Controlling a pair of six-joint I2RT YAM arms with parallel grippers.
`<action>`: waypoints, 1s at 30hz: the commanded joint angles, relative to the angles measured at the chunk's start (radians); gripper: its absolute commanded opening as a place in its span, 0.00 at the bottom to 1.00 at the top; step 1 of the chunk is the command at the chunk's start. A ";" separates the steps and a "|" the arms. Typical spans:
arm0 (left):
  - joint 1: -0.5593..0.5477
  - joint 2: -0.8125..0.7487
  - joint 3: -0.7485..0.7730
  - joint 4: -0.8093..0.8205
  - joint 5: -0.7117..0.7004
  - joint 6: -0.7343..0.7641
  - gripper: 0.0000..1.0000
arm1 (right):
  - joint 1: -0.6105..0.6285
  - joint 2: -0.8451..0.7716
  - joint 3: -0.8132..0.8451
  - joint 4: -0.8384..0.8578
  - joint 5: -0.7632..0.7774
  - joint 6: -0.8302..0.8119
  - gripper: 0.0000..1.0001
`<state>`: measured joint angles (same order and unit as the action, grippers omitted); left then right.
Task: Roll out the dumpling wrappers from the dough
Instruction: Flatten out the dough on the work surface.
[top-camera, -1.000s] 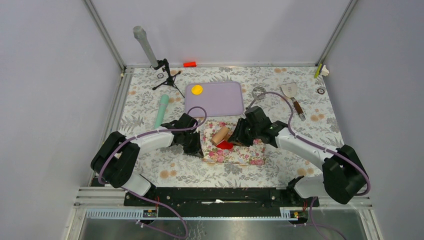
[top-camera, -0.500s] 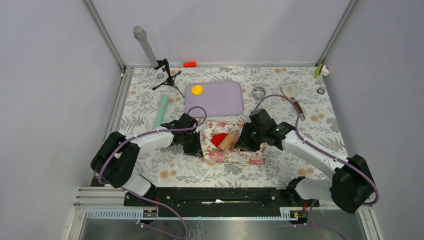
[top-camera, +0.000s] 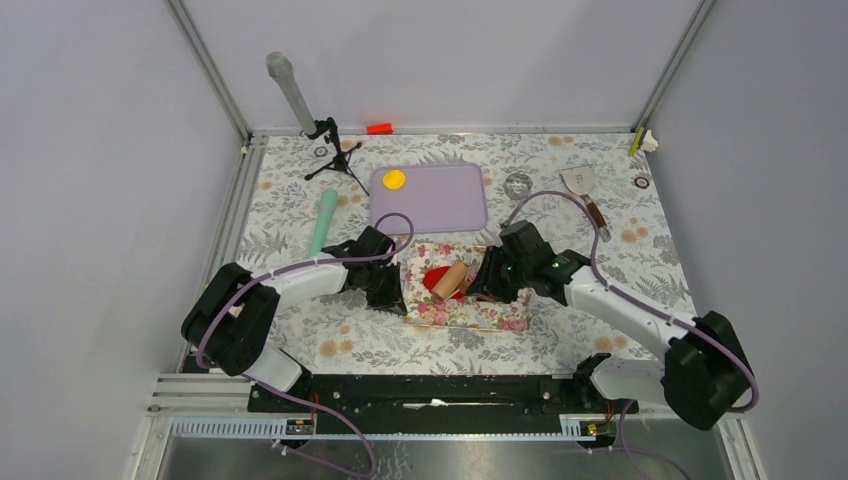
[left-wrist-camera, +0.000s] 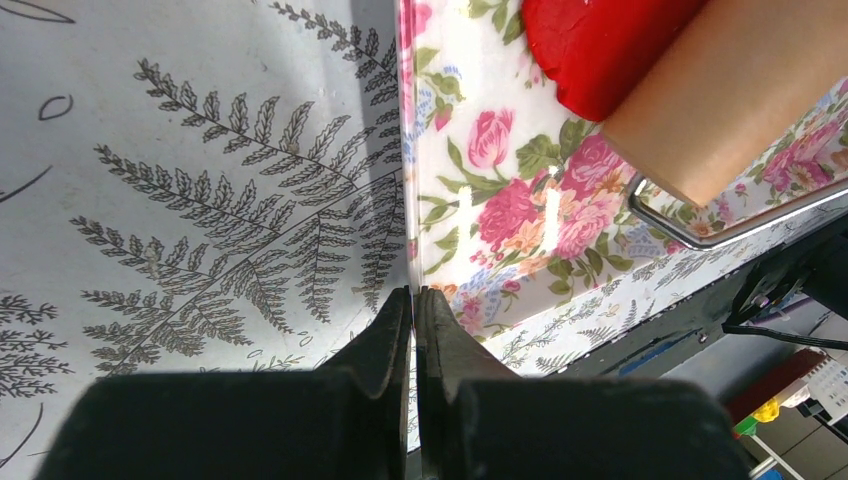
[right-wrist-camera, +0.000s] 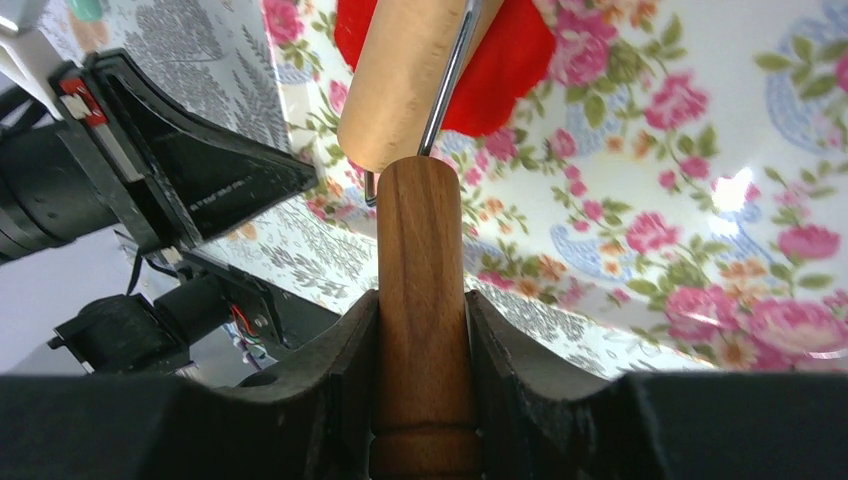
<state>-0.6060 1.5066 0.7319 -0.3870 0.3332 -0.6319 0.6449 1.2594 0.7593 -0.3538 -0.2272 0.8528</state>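
Dough (top-camera: 436, 279), bright red and pressed flat, lay on the left part of the flowered board (top-camera: 470, 310), and we saw the pale wooden roller (top-camera: 455, 277) resting across its right side. The right gripper (right-wrist-camera: 420, 300) had its fingers clamped on the roller's dark wooden handle (right-wrist-camera: 420, 400), one on each side. The left gripper (left-wrist-camera: 412, 295) had its fingers pressed together with nothing between them, its tips at the board's left edge on the fern-printed table (left-wrist-camera: 200, 200). Beyond the board, the lilac tray (top-camera: 440, 200) held one yellow wrapper (top-camera: 394, 180) in its far left corner. On the board, bare flowered surface showed near and to the right of the dough. A teal tool (top-camera: 323, 222) lay well to the left.
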 joint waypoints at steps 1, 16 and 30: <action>-0.003 0.003 0.031 -0.024 -0.026 0.042 0.00 | -0.009 0.000 -0.081 -0.266 0.140 -0.011 0.00; -0.003 0.002 0.041 -0.022 -0.003 0.047 0.00 | -0.002 0.100 -0.024 -0.228 0.166 -0.069 0.00; -0.003 -0.020 0.009 -0.012 -0.015 0.026 0.00 | -0.002 0.166 0.015 -0.155 0.217 -0.033 0.00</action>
<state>-0.6044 1.5093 0.7403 -0.3985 0.3233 -0.6216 0.6495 1.2934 0.7879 -0.3756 -0.2005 0.8398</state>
